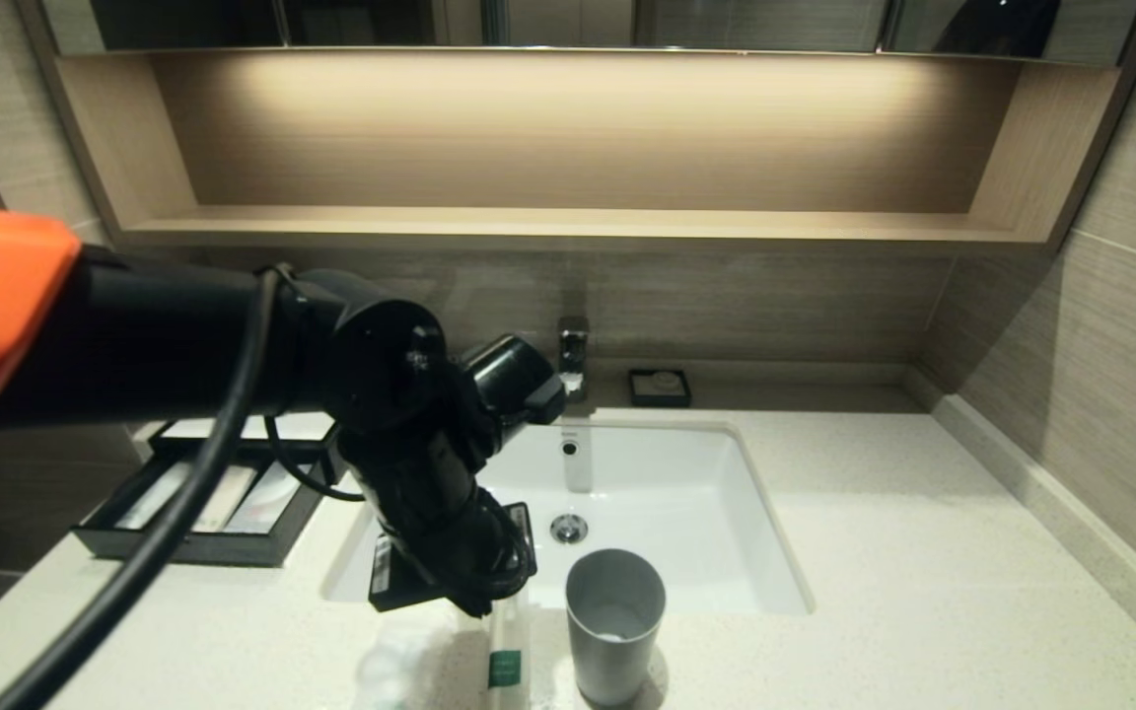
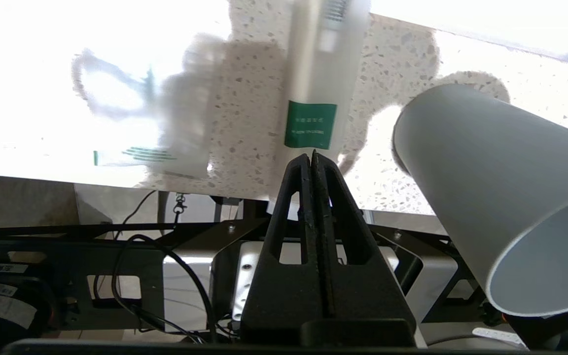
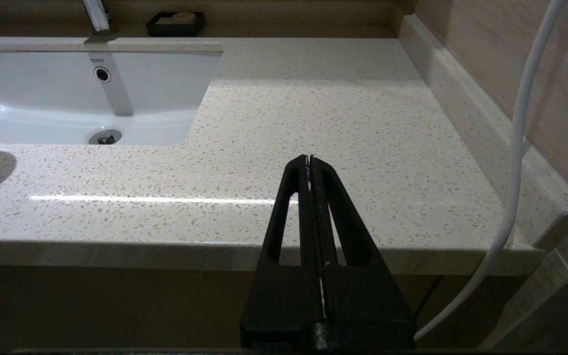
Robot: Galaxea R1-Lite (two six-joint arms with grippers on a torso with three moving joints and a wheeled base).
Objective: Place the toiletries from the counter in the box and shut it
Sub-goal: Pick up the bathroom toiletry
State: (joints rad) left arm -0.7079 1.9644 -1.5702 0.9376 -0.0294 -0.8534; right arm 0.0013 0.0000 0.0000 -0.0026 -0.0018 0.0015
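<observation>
Plainly the risk is the grey cup (image 1: 614,623) standing just right of the wrapped stick (image 1: 506,659) at the tabletop's (image 1: 874,552) near edge; my left jaws (image 2: 313,157), pressed together and empty, could tip it on opening; the stick is slim, cream, green-banded, with the translucent packet (image 2: 141,123) just left; the box (image 1: 198,498) waits far left, drawer out; my right jaws (image 3: 309,159) are closed, parked off the near right edge.

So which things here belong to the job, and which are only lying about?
Job:
- stick with green band, on the counter
- plastic packet beside it
- box, drawer out
- left gripper, shut, at the stick's near end

Lying about:
- grey cup
- soap dish
- tap
- sink
- right gripper, shut, parked off the counter's front edge
</observation>
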